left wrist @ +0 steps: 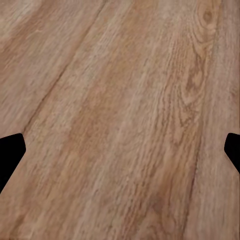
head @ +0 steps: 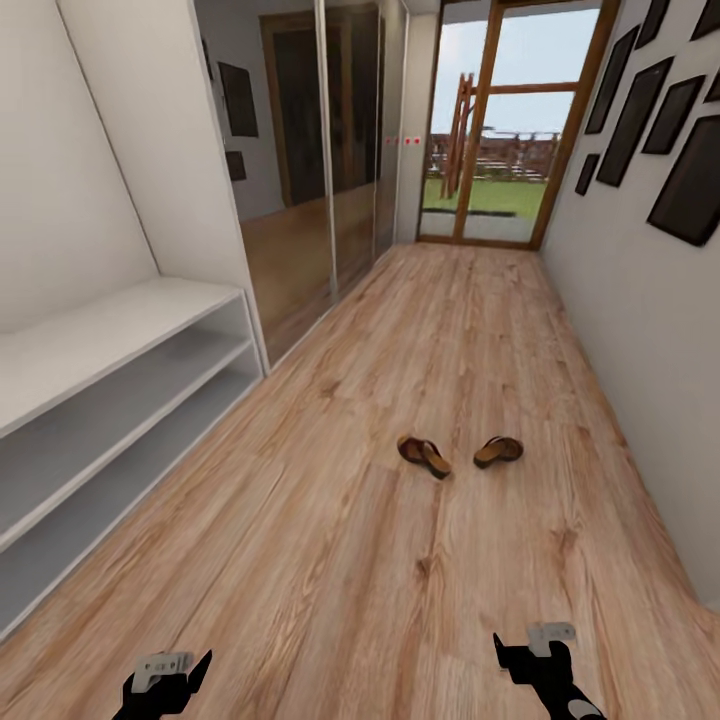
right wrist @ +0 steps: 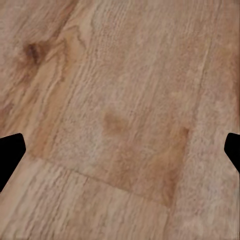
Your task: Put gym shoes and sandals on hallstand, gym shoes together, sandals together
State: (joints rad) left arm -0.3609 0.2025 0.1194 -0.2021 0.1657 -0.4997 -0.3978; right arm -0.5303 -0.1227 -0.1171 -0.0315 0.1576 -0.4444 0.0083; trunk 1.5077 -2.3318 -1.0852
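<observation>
Both sets of jaws stand wide apart and hold nothing: in each wrist view the two dark fingertips sit at opposite edges with only bare wood plank between them. In the head view the left gripper [head: 168, 678] and the right gripper [head: 535, 655] hang low at the near edge of the scene, above the corridor floor [head: 330, 560] and well apart from each other. Farther out, ahead and a little toward the right arm's side, the two sandals lie on the planks: the left sandal [head: 423, 454] and the right sandal [head: 498, 451] are near one another but not touching, angled so their near ends converge. Along the robot's left runs the hallstand [head: 110, 400], a long low white unit with a top surface and two open shelf levels; what shows of its shelves looks bare. Beyond it are mirrored wardrobe doors [head: 330, 150], and a glazed door [head: 500, 120] closes the corridor's far end, with dark picture frames [head: 690, 180] on the right wall. The step in hand looks like the approach to the sandals, with none of the footwear yet on the rack as far as can be seen. Next, the base likely has to roll forward until a sandal comes under an arm, then that arm must lower with its fingers straddling the sandal.
</observation>
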